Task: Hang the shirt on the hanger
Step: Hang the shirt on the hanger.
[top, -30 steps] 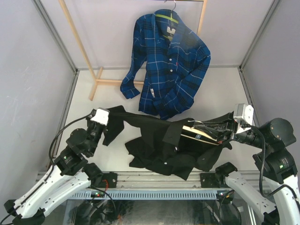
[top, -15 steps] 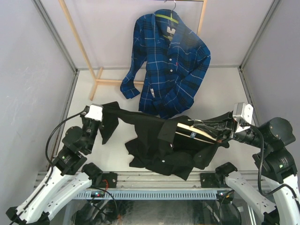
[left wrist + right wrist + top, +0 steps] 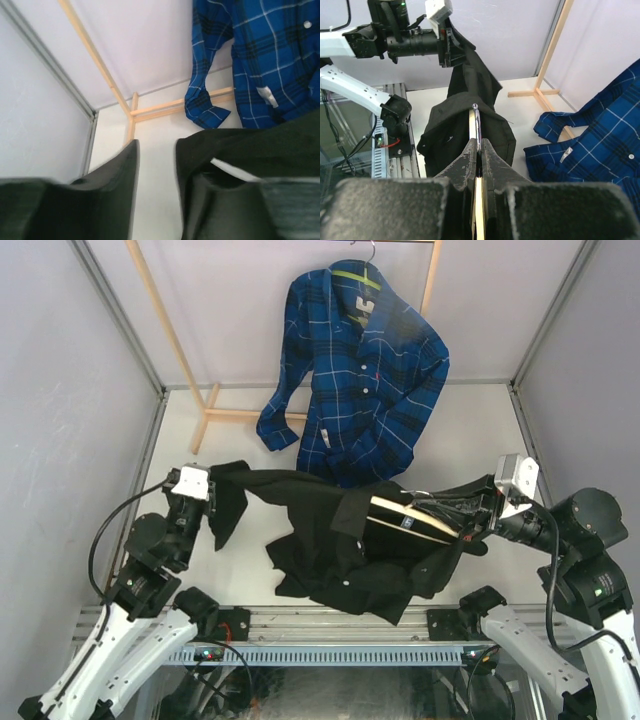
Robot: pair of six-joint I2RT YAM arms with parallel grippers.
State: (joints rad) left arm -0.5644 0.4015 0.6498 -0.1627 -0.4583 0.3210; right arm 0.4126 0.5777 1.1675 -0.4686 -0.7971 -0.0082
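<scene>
Clamps the hanger [image 3: 405, 517] tight in the right pincer [image 3: 477, 147], with the shirt [image 3: 330, 540] draped over it and sagging toward the table [image 3: 480, 430]. Shows the left pincer [image 3: 156, 150] narrowly parted at a shoulder edge. Probably handles soft, light, limp, slippery on smooth wood; best to pinch collar or shoulder seam
</scene>
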